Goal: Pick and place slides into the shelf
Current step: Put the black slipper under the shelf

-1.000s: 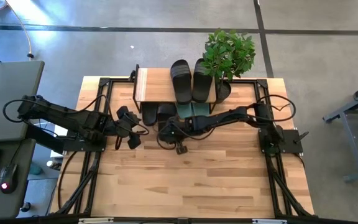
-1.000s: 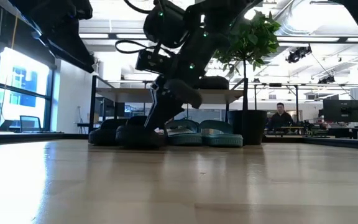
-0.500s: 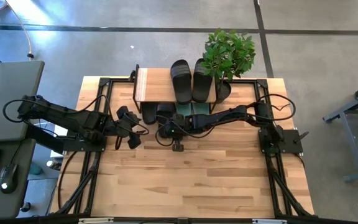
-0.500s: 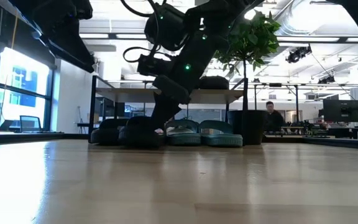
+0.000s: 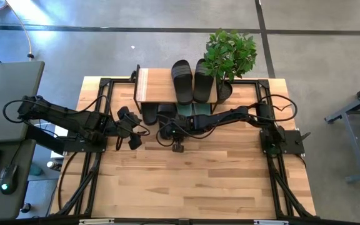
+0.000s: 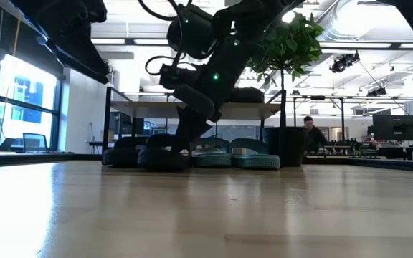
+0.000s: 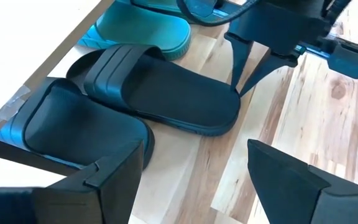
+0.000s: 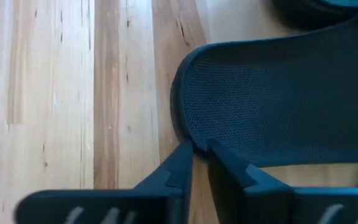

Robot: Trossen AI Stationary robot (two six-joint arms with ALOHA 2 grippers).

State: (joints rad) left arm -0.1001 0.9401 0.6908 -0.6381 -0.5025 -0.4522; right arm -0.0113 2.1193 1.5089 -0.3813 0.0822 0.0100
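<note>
A black slide [image 8: 278, 99] lies with its toe end under the shelf [image 5: 158, 87], beside a second black slide [image 7: 79, 130]. Two sage-green slides [image 5: 195, 111] sit to their right under the plank. Another black pair [image 5: 192, 80] rests on the shelf top. My right gripper [image 8: 201, 152] is at the first slide's heel, nearly shut. My left gripper [image 7: 191, 186] is open and hovers over the table just left of the black slides, touching nothing. My right gripper touches the heel rim [image 8: 188, 134] of the black slide with the tips of its two fingers. The fingers come down steeply from above, at the near end of the slide. The slide lies flat on the table.
A potted plant [image 5: 229, 56] stands at the shelf's right end. Black frame rails [image 5: 95, 156] run along the table's left and right sides. Bare wooden tabletop [image 5: 192, 181] spreads near the arms. A person [image 6: 308, 132] sits in the room beyond.
My right gripper has moved a little toward the far edge and the shelf, opening slightly at the heel. The black slide has slid with it, farther in under the plank, next to the other black slide.
</note>
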